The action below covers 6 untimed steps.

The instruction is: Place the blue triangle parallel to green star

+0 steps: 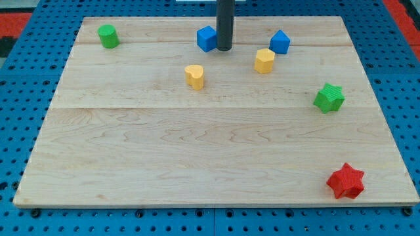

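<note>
The blue triangle (279, 41) lies near the view's top, right of centre. The green star (329, 98) lies at the view's right, below and to the right of the triangle. My tip (224, 49) rests on the board near the view's top centre. It is right beside the right side of a blue cube (207, 39) and well to the left of the blue triangle. The rod rises straight up out of the view.
A yellow hexagon (264, 60) lies between my tip and the blue triangle, slightly lower. A yellow heart (194, 76) lies below the blue cube. A green cylinder (108, 36) is at the top left. A red star (346, 181) is at the bottom right. The wooden board (164, 144) sits on a blue pegboard.
</note>
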Each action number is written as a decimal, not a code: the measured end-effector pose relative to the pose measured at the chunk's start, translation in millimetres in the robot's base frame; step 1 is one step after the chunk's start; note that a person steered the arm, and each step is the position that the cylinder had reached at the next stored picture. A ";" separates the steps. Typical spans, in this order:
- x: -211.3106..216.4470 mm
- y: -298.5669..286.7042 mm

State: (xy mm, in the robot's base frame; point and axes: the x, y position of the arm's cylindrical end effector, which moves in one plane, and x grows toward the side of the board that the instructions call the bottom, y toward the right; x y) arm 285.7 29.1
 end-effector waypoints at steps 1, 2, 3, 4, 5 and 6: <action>-26.5 37.1; -44.8 101.7; -17.6 123.2; 16.1 125.3; 58.9 124.7; 96.8 88.4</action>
